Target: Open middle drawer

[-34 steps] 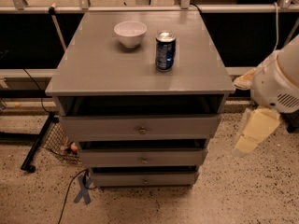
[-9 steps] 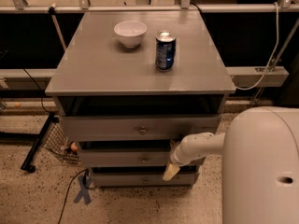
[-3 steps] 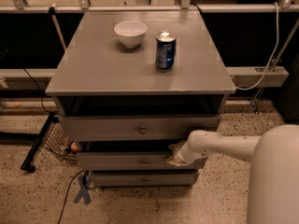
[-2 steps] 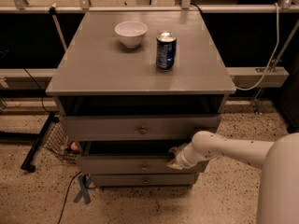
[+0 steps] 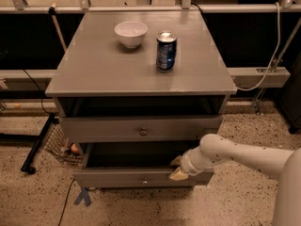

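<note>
The middle drawer [image 5: 117,178] is a wide grey drawer with a small round knob [image 5: 145,181]. It stands pulled out toward the camera, and its dark inside shows behind the front. My gripper [image 5: 177,168] is at the top edge of the drawer front, right of the knob. One cream finger [image 5: 175,161] is inside the drawer and the other is on the front face, so it is shut on the front panel. My white arm [image 5: 244,155] reaches in from the lower right. The lowest drawer is hidden under the pulled-out one.
The top drawer [image 5: 103,128] with its knob is closed above. On the cabinet top [image 5: 94,69] stand a white bowl [image 5: 130,33] and a blue can [image 5: 166,51]. A black stand leg [image 5: 37,142] and a wire basket [image 5: 61,144] are at the left; blue tape [image 5: 83,197] marks the floor.
The middle drawer has slid out toward the camera, showing more of its dark inside. My gripper has moved down and outward with the drawer front.
</note>
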You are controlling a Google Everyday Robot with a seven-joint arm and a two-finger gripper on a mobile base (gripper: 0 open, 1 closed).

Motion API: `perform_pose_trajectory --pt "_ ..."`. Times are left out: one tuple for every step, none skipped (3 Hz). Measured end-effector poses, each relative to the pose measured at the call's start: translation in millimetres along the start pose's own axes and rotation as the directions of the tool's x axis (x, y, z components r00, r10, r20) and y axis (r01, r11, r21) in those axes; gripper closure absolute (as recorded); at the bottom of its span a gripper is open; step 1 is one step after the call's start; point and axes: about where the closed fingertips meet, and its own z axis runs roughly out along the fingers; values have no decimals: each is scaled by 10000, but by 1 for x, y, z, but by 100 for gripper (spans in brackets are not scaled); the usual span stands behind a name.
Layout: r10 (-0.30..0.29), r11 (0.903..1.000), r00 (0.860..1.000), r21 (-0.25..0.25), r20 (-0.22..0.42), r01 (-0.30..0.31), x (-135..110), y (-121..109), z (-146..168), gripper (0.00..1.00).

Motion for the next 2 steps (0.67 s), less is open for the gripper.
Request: perform_pose_trajectory --pt "14 10000 10000 -14 5 -14 0 3 -1 100" --pt "165 9997 9998 -159 58 -165 7 32 2 100"
